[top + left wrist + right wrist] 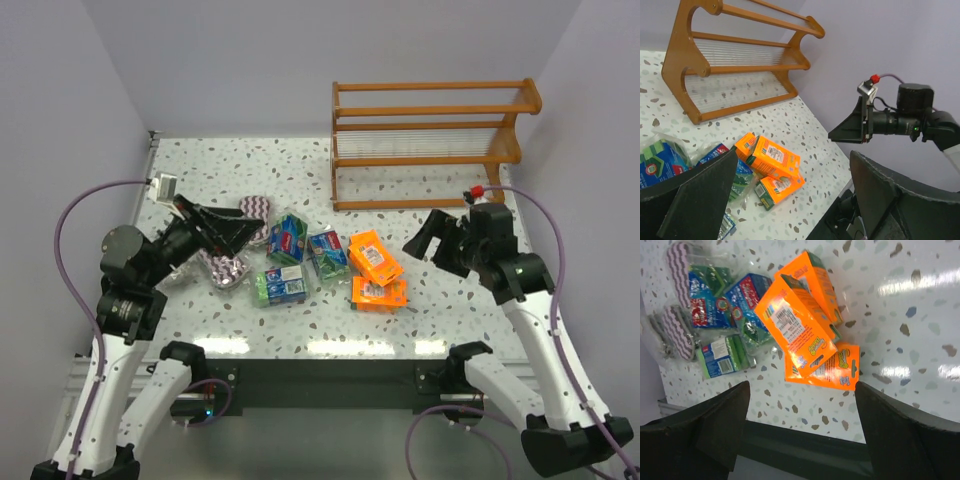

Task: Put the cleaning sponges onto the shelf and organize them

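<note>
The brown wooden shelf [430,145] stands at the back right, its tiers bare; it also shows in the left wrist view [735,65]. The sponge packs lie in a loose heap mid-table: orange packs [375,258] [795,332] stacked on the right, blue-green wrapped packs [287,237] [747,300] in the middle, clear bags with purple-white zigzag pads [225,268] [677,332] on the left. My left gripper [255,230] [795,200] is open and empty, hovering over the heap's left side. My right gripper [422,238] [802,425] is open and empty, just right of the orange packs.
The speckled table [250,165] is walled on the left, back and right. Its front edge [805,432] lies close below the orange packs. My right arm [890,120] shows across the table in the left wrist view.
</note>
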